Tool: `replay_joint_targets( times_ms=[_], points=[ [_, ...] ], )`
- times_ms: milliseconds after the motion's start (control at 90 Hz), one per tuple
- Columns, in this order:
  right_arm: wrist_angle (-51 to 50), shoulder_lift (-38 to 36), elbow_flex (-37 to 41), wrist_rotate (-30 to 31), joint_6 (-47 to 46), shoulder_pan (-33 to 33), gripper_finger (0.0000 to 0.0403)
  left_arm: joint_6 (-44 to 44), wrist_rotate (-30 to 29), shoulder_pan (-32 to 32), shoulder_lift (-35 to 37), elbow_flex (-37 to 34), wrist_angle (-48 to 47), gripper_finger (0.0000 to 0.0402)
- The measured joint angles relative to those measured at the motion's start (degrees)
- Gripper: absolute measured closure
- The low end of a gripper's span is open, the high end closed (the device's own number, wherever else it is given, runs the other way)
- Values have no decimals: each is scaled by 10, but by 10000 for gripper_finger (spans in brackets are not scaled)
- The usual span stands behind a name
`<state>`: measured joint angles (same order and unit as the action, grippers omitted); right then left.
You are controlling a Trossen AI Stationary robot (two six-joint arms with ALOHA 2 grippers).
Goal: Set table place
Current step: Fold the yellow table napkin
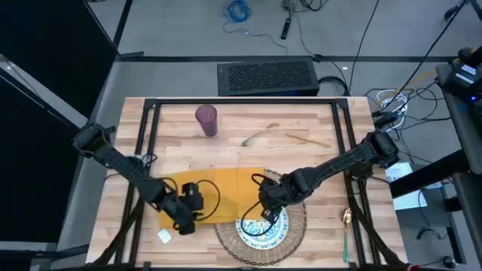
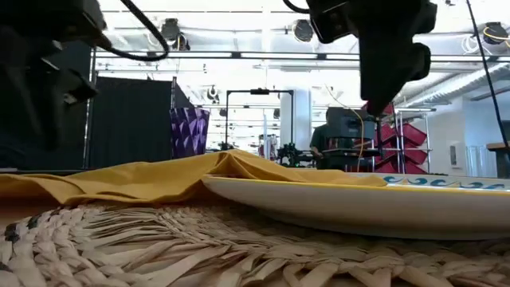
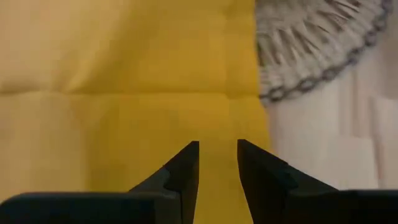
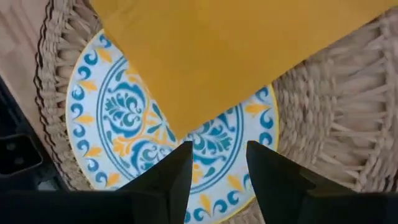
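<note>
1. The left gripper [image 1: 183, 223] hovers over the napkin [image 1: 211, 188], left of the plate [image 4: 118, 118], fingers apart, holding nothing.
2. The napkin's corner lies over the plate.
3. The right gripper [image 1: 265, 220] hovers above the plate, open, empty.

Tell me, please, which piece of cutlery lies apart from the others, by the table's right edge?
The teal-handled spoon, alone beside the mat at the right edge; the other gold pieces lie together at the far side, right of the tumbler.
</note>
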<state>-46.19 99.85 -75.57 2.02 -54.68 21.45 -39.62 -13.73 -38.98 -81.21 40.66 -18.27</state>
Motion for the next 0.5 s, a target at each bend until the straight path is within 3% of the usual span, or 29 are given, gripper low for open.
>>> replay_joint_targets(
  times_ms=[344,500],
  points=[
    [0,0,0,9,5,-1,264,-36,-48,-25,-22,0,0,308],
    [0,0,0,9,5,-1,264,-54,-43,-33,-49,0,-1,308]
  ],
)
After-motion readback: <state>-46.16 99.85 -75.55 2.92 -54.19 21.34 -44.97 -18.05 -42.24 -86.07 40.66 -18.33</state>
